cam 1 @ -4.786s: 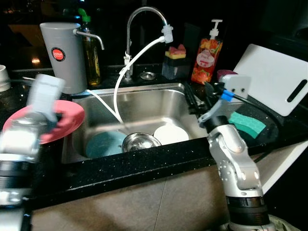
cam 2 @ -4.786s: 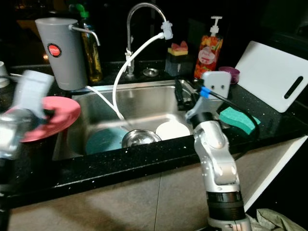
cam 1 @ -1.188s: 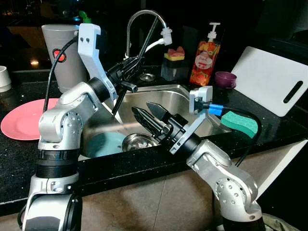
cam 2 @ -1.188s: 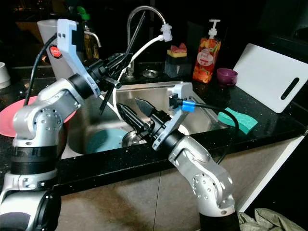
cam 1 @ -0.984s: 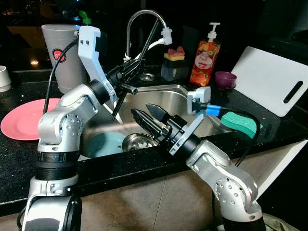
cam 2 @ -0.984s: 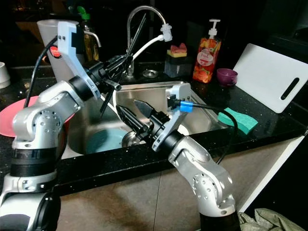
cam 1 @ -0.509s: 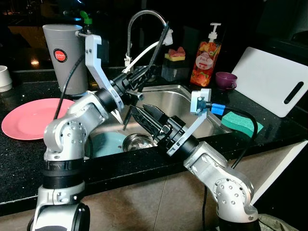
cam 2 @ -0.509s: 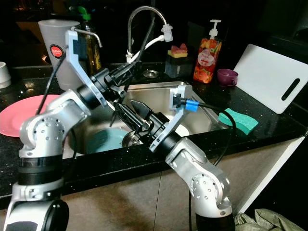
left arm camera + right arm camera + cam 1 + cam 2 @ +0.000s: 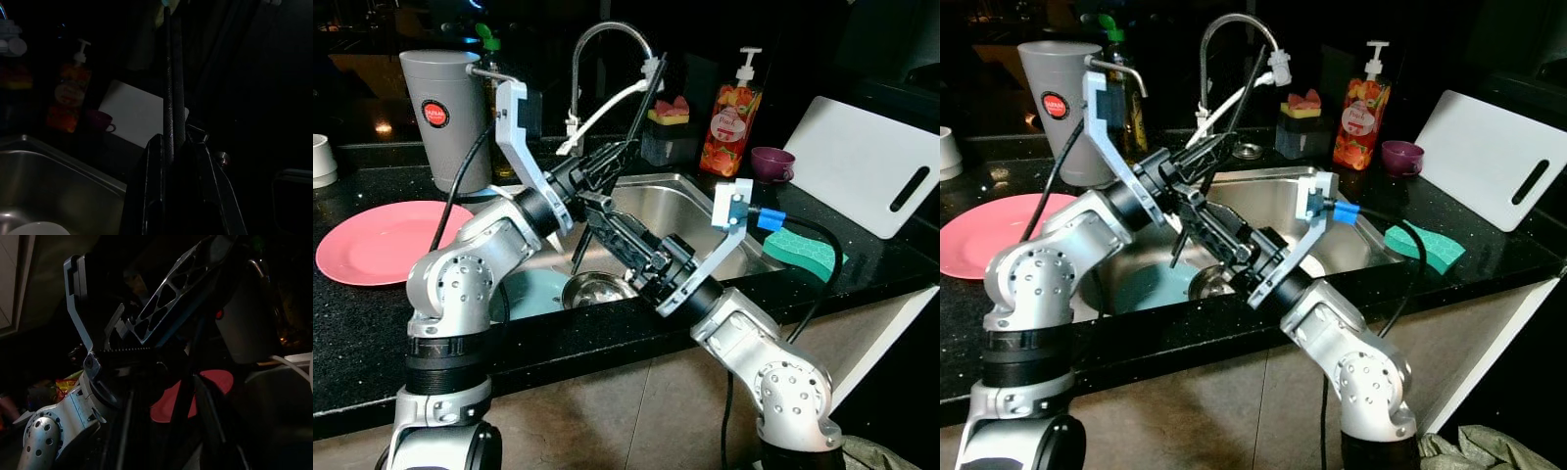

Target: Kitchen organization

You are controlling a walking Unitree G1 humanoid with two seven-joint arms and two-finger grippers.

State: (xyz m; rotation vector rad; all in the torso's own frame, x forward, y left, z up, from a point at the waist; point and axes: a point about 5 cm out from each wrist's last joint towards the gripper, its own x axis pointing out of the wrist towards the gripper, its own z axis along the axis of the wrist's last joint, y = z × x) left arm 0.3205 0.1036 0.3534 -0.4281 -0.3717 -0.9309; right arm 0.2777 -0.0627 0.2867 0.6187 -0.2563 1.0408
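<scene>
Handover step over the stainless steel sink [image 9: 656, 201]: left gripper [image 9: 607, 162] clenched on 2 long black chopsticks [image 9: 641, 108], held up beside the faucet. Right gripper [image 9: 612, 227] just below it; can't tell if its fingers are parted. Likely next: right closes on the sticks, then left lets go.

Held a pair of black chopsticks [image 9: 631, 127] slantwise in the left gripper [image 9: 607, 162] above the steel sink [image 9: 651, 211]. Reached the right gripper [image 9: 617, 230] across beside them. Left a pink plate [image 9: 377, 240] on the black counter [image 9: 372, 313].
</scene>
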